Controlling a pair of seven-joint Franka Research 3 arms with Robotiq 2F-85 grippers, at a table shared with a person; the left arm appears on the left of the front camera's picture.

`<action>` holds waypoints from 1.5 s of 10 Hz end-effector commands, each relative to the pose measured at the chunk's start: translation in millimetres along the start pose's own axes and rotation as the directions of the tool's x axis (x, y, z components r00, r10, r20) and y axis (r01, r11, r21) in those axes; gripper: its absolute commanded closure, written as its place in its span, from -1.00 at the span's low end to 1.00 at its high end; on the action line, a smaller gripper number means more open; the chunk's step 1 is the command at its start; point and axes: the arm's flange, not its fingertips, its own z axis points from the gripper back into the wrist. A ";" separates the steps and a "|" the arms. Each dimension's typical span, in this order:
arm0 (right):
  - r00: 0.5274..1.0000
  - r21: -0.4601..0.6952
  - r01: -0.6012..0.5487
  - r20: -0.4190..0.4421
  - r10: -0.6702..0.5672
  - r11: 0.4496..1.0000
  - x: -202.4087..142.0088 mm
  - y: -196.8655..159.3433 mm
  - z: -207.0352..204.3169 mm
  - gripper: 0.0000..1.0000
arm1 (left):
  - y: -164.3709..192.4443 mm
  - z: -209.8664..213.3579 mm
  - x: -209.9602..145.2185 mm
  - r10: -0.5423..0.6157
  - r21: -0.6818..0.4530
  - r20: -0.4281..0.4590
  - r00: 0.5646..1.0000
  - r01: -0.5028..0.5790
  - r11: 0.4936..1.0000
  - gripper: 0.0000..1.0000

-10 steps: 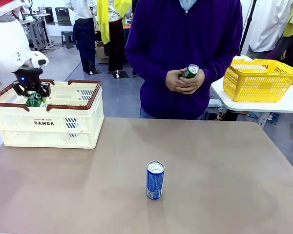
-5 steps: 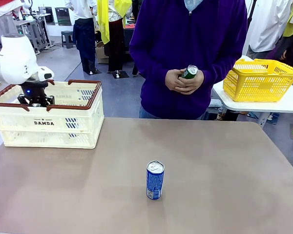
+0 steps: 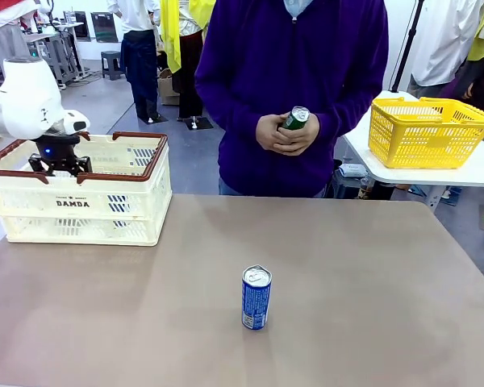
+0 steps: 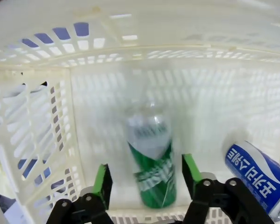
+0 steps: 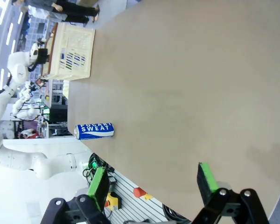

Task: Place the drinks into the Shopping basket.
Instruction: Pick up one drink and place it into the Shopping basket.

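Note:
My left gripper point(image 3: 60, 165) reaches down inside the cream Shopping basket point(image 3: 105, 211). In the left wrist view its jaws point(image 4: 147, 179) stand open around a blurred green can point(image 4: 151, 168) that touches neither pad. A blue can point(image 4: 256, 175) lies on the basket floor to the right. Another blue can point(image 3: 256, 297) stands upright in the middle of the table, also seen in the right wrist view. The person at the far side holds a green can point(image 3: 294, 118) in both hands. My right gripper point(image 5: 154, 182) hangs open over bare table.
A yellow mesh basket point(image 3: 429, 131) sits on a white side table at the back right. The brown table point(image 3: 371, 266) has free room around the standing can. Other people stand far behind.
My left gripper went down into the basket with the green can and its jaws have opened off it. The person has shifted slightly left.

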 end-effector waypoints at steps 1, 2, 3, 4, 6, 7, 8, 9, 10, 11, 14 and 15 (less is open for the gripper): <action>1.000 -0.002 0.002 -0.008 -0.002 1.000 -1.3 1.8 1.8 -1.00 | 2.4 5.2 3.5 0.006 -0.020 0.009 1.000 -0.006 1.000 -1.00; 1.000 -0.002 0.002 -0.008 -0.002 1.000 -1.3 1.8 1.8 -1.00 | 5.2 17.8 2.8 0.000 -0.034 0.019 1.000 0.001 0.999 -1.00; 1.000 -0.002 0.002 -0.008 -0.002 1.000 -1.3 1.8 1.8 -1.00 | 11.0 44.8 1.6 0.008 -0.042 0.059 0.998 -0.005 0.999 -1.00; 1.000 -0.002 0.002 -0.008 -0.002 1.000 -1.3 1.8 1.8 -1.00 | 19.9 85.0 -1.5 0.038 -0.065 0.107 0.994 -0.031 0.997 -1.00; 1.000 -0.002 0.002 -0.008 -0.002 1.000 -1.3 1.8 1.8 -1.00 | 48.0 189.4 -29.3 0.076 -0.225 0.168 0.983 -0.037 0.974 -1.00; 1.000 -0.002 0.002 -0.008 -0.002 1.000 -1.3 1.8 1.8 -1.00 | 64.8 229.4 -47.0 0.084 -0.282 0.152 0.985 -0.038 0.959 -1.00; 1.000 -0.002 0.002 -0.008 -0.002 1.000 -1.3 1.8 1.8 -1.00 | 88.9 260.2 -60.6 0.094 -0.332 0.122 0.988 -0.048 0.942 -1.00; 1.000 -0.002 0.002 -0.008 -0.002 1.000 -1.3 1.8 1.8 -1.00 | 123.6 287.0 -74.9 0.083 -0.439 0.077 0.994 -0.041 0.898 -1.00; 1.000 -0.002 0.002 -0.008 -0.002 1.000 -1.3 1.8 1.8 -1.00 | 158.6 302.1 -89.6 0.019 -0.609 0.071 0.997 0.029 0.792 -1.00; 1.000 -0.002 0.002 -0.008 -0.002 1.000 -1.3 1.8 1.8 -1.00 | 195.1 303.9 -103.1 0.119 -0.716 0.085 0.989 -0.023 0.698 -1.00; 1.000 -0.002 0.002 -0.008 -0.002 1.000 -1.3 1.8 1.8 -1.00 | 275.0 256.4 -140.9 0.214 -0.905 0.100 0.972 -0.001 0.426 -1.00; 1.000 -0.002 0.002 -0.008 -0.002 1.000 -1.3 1.8 1.8 -1.00 | 235.3 294.9 -145.4 0.186 -0.789 0.118 0.976 -0.021 0.614 -1.00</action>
